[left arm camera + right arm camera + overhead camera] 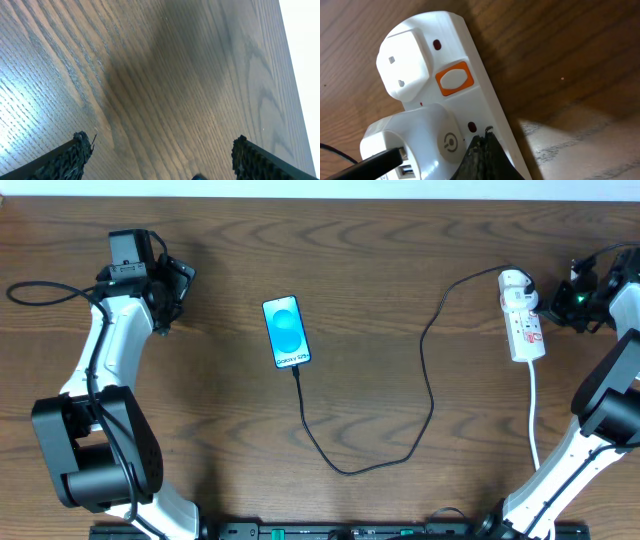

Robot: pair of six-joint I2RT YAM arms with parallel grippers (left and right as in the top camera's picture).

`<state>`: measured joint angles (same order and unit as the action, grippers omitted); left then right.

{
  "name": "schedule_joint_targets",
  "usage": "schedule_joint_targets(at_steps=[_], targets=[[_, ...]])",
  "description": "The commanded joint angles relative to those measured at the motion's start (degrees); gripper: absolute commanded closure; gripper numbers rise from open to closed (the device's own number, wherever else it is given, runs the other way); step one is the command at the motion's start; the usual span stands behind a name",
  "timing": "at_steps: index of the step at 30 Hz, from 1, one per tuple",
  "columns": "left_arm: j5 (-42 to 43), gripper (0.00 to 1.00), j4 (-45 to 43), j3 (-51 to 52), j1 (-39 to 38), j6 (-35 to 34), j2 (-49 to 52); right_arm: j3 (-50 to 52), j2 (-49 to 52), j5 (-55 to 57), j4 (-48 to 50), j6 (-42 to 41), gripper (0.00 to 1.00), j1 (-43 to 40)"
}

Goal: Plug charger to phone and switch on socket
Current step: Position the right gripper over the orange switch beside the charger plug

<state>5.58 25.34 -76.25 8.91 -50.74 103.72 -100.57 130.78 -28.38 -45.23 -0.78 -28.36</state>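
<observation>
Both arms rise from the near edge of the table, the left arm along the left edge and the right arm along the right. Just past that edge, mid-table, the charger makes its nearest loop. One run goes up to the near end of the phone, the other climbs right to the far end of the socket.

The phone lies flat about mid-table, its screen up and lit blue. The cable meets it with no visible gap, so I judge the plugging done, though the tip is too small to check.

The socket lies along the right edge towards the far right corner, and its white cord trails back to the near edge. The right jaws are pressed together and hold nothing. In the right wrist view their tip sits over the strip beside the adaptor that takes the black cable, short of the orange-framed switch. I cannot tell whether it touches.

The step in hand is switching on. The next move calls for a short, square press on the rocker serving the adaptor's outlet, without sliding the strip. Which rocker that is I cannot tell.

The left jaws stand wide apart and empty over bare wood towards the far left corner, well apart from everything.

There is one phone, one charger, one socket and two arms. One switch shows clearly, and the others are red marks too small to count.
</observation>
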Motion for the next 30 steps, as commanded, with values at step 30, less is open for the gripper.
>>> schedule_joint_targets(at_steps=[30], targets=[[-1.4, 0.08, 0.2, -0.3, 0.1, 1.0, 0.0, 0.2, 0.5, 3.2, -5.7, 1.3, 0.99, 3.7]])
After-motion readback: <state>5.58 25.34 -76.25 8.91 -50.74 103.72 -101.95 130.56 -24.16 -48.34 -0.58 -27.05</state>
